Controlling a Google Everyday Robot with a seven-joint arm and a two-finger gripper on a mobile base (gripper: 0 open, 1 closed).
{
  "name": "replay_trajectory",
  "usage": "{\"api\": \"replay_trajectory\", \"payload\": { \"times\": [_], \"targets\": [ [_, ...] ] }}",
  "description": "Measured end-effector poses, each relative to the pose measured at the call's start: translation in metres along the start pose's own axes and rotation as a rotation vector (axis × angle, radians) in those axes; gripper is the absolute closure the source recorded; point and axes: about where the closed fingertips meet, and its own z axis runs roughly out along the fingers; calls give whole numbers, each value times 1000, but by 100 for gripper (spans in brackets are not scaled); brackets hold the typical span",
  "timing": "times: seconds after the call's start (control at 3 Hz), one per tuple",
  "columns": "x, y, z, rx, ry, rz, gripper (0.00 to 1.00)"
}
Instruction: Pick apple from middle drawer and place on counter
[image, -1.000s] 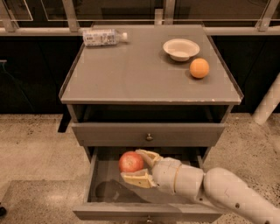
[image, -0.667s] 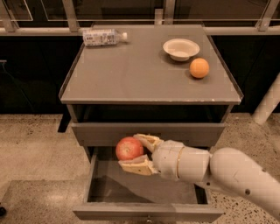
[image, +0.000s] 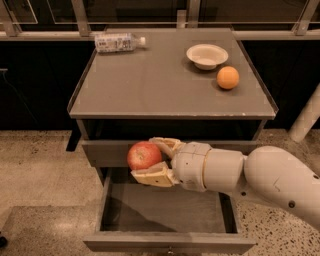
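Note:
My gripper (image: 150, 160) is shut on the red apple (image: 142, 155) and holds it in the air above the open middle drawer (image: 165, 207), level with the shut drawer front above it (image: 105, 152). The white arm reaches in from the lower right. The drawer's grey floor is bare. The grey counter (image: 160, 80) lies above and behind the apple.
On the counter stand a plastic bottle lying on its side (image: 117, 42) at the back left, a white bowl (image: 207, 55) at the back right and an orange fruit (image: 227, 77) just in front of it. A white post (image: 305, 120) stands at the right.
The gripper has lifted the apple up out of the drawer, from near the tray floor to the height of the upper drawer front.

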Motion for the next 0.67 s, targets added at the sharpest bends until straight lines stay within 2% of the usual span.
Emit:
{"api": "replay_trajectory", "payload": {
  "times": [0.33,0.67],
  "targets": [
    [-4,-12,7,-36,-20,-4,100],
    [-24,-42,9,-61,-15,-27,100]
  ]
}}
